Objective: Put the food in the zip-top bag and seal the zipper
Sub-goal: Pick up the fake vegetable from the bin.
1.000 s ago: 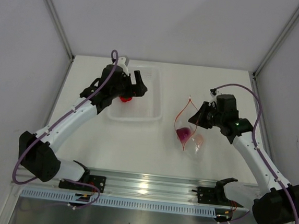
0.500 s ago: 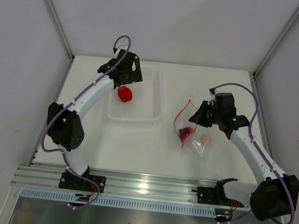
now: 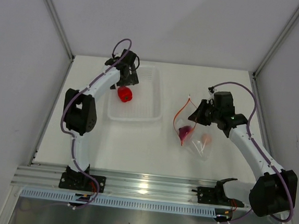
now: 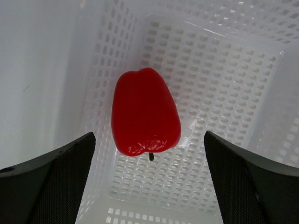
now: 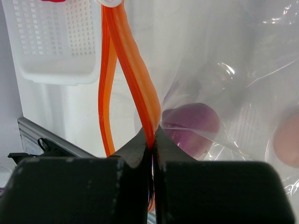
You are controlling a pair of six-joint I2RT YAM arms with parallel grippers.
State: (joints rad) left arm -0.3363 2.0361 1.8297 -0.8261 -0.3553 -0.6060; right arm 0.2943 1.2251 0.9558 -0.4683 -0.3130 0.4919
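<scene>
hanging over the white tray (image 4: pixel 224 93), the left gripper (image 4: pixel 148 158) has its fingers (image 4: pixel 51 177) fully apart and holds nothing. the red pepper (image 4: pixel 145 112) lies just ahead of them, centred in the gap, close to the tray's left wall; its long axis crosses the line on which the fingers close. the right gripper (image 5: pixel 152 140), well apart, pinches the zipper (image 5: pixel 135 70) of the zip-top bag (image 5: pixel 224 46), right of the tray.

Tray (image 3: pixel 156 103) stands on the surface (image 3: pixel 136 142), left of centre. The pepper piece (image 3: pixel 125 93) lies in it near its left wall, just in front of the left tool (image 3: pixel 127 81). The zip-top bag (image 3: pixel 198 146) lies well right of the tray and holds the round piece (image 3: pixel 185 131), with the egg-like ball (image 3: pixel 205 141) to its right. The right tool (image 3: pixel 195 116) is on the zipper (image 3: pixel 179 117), behind both.
</scene>
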